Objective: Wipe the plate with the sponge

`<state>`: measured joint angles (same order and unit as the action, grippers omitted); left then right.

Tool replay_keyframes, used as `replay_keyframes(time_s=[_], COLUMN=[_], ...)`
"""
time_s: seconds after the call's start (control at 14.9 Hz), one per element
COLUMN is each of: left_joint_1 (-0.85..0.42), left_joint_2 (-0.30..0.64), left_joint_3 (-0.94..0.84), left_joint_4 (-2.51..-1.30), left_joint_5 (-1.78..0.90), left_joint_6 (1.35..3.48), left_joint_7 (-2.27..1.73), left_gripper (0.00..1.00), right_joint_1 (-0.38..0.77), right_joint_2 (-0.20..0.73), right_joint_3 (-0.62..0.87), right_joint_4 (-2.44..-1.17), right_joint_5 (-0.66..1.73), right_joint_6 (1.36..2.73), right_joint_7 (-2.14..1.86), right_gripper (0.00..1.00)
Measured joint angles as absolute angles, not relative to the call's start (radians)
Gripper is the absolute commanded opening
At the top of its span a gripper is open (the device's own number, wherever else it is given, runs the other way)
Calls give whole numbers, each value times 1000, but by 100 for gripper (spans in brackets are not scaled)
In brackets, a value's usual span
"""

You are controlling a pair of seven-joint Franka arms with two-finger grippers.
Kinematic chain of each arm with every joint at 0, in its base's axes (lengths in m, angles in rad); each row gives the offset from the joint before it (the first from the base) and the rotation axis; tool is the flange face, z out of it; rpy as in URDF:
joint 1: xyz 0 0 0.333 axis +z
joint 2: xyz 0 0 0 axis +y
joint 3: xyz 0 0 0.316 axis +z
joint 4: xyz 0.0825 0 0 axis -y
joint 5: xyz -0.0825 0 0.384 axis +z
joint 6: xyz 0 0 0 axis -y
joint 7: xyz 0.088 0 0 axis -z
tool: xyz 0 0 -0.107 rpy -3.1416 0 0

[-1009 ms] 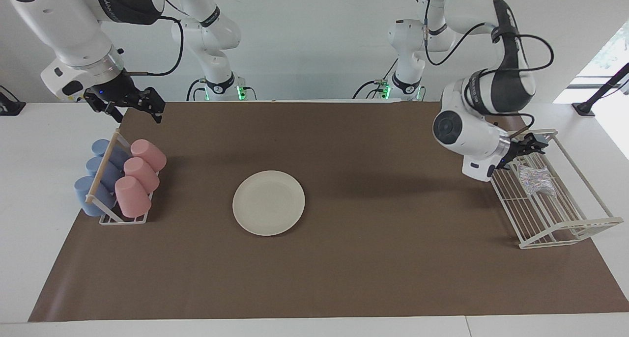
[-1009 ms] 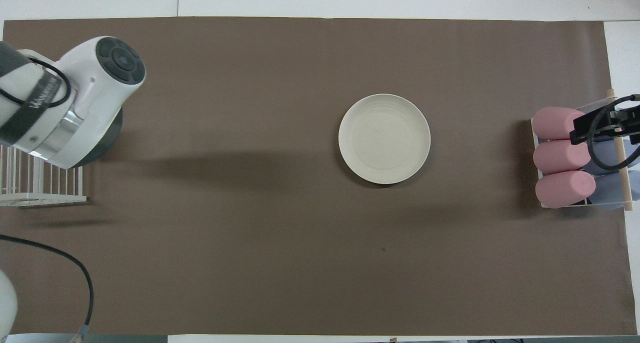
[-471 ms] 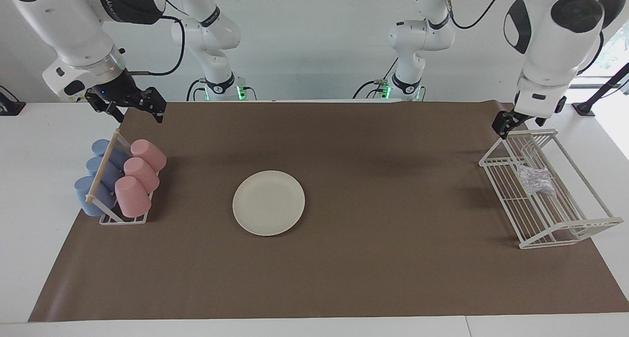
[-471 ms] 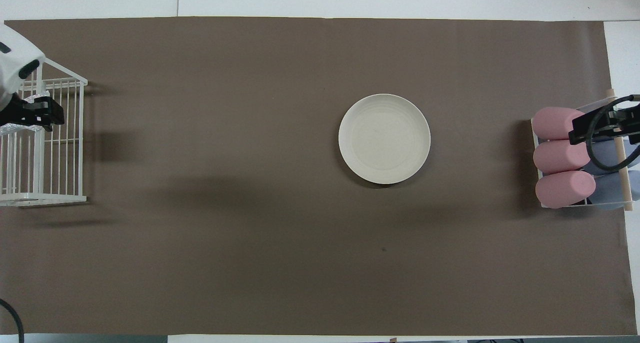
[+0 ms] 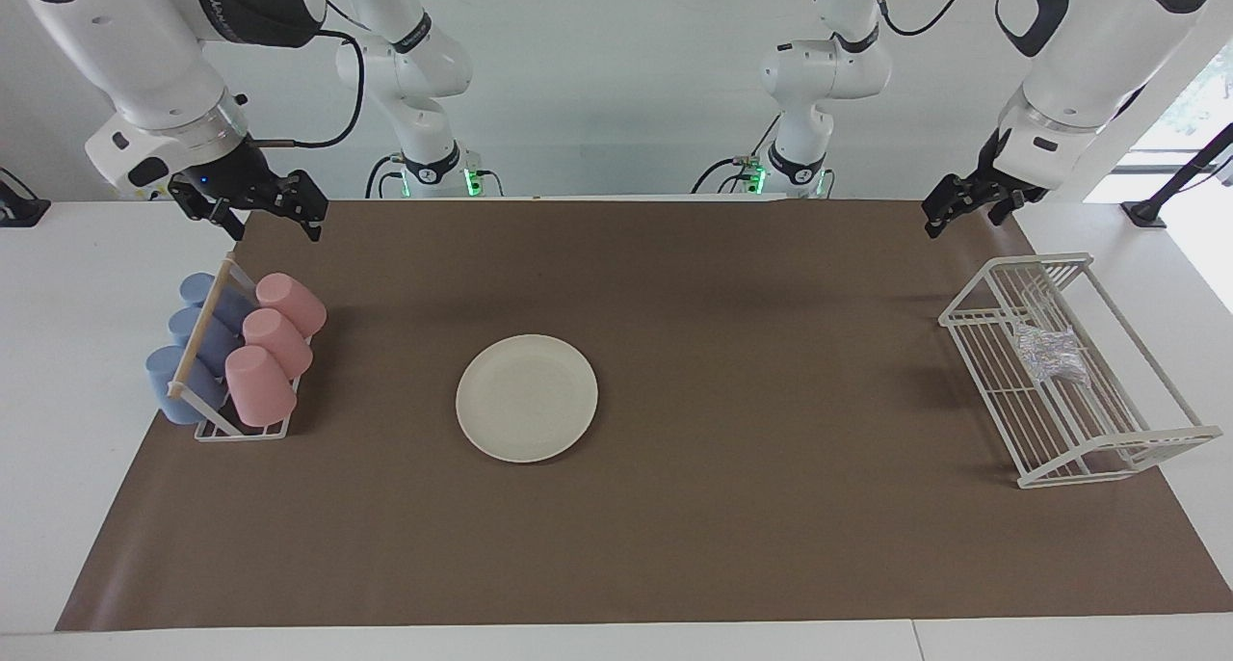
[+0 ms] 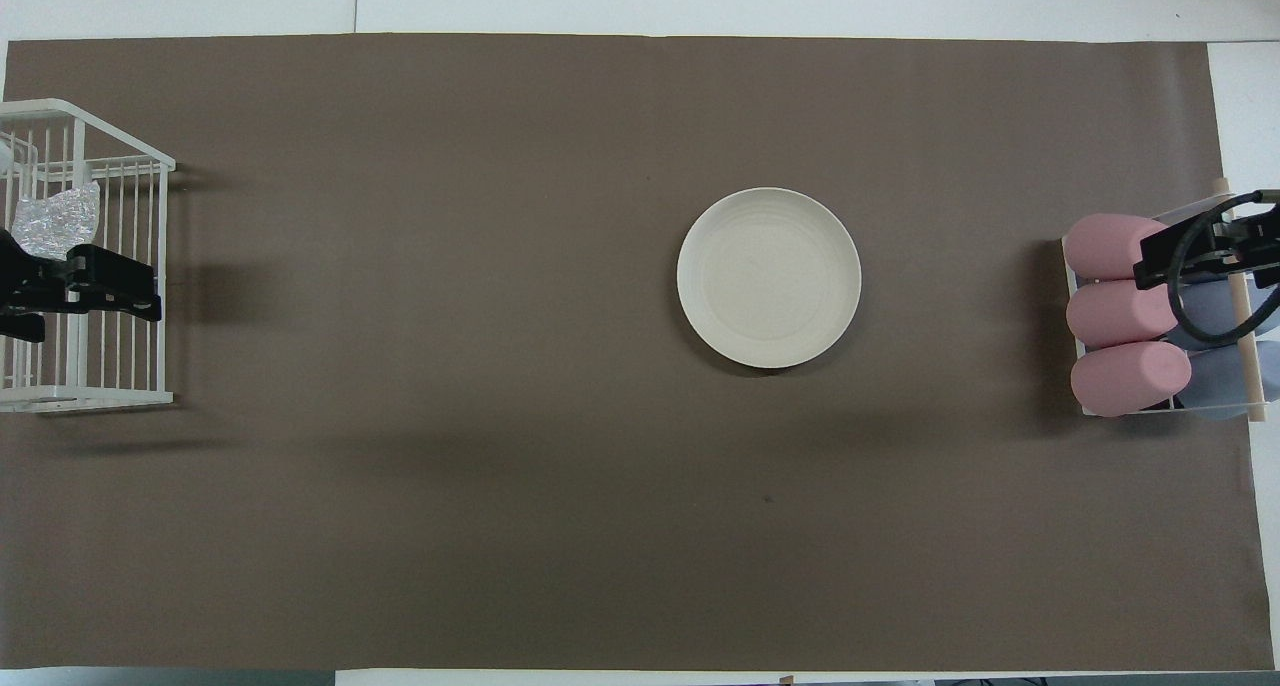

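sponge (image 5: 1052, 353) in wire rack (image 5: 1137, 449) | left gripper (image 5: 968, 206) fingers spread, empty, raised clear of it

plate (image 5: 526, 398): plain cream-white, faint rings on its face
sponge (image 5: 1052, 355): silvery-white, tiny multicoloured speckles
wire basket (image 5: 1117, 454): white
mat (image 5: 732, 545): flat dull brown, no pattern
table (image 5: 58, 353): white
three cups (image 5: 273, 347): pink
three other cups (image 5: 183, 367): pale blue
cup rack (image 5: 241, 432): white frame, light wooden rod
left gripper (image 5: 966, 201): black
right gripper (image 5: 252, 202): black
arms (image 5: 135, 54): white with black bands
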<state>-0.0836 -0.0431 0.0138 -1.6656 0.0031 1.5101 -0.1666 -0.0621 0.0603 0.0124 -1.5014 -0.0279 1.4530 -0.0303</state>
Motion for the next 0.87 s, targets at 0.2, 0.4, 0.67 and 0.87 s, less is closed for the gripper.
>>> replay_keyframes(time_s=[0.2, 0.4, 0.67, 0.87], left_joint_1=[-99, -100, -100, -100], left_joint_2=[-45, -43, -42, -42], left_joint_3=[12, 0, -6, -14], left_joint_4=[-1666, -1644, -1641, -1641], left_joint_5=[-49, -54, -44, -27], left_joint_6=[1533, 1537, 1540, 1554], left_joint_7=[-168, -168, -168, -167], left_gripper=[100, 100, 100, 100], right_joint_1=[-62, -60, -59, -59], right_joint_2=[60, 60, 60, 60], right_joint_3=[12, 13, 13, 14], right_joint_4=[-1501, -1501, -1501, -1501], right_joint_5=[-28, -28, -28, -28], right_joint_6=[1453, 1453, 1453, 1453], right_joint_7=[-30, -30, -30, -30], right_gripper=[100, 100, 100, 100])
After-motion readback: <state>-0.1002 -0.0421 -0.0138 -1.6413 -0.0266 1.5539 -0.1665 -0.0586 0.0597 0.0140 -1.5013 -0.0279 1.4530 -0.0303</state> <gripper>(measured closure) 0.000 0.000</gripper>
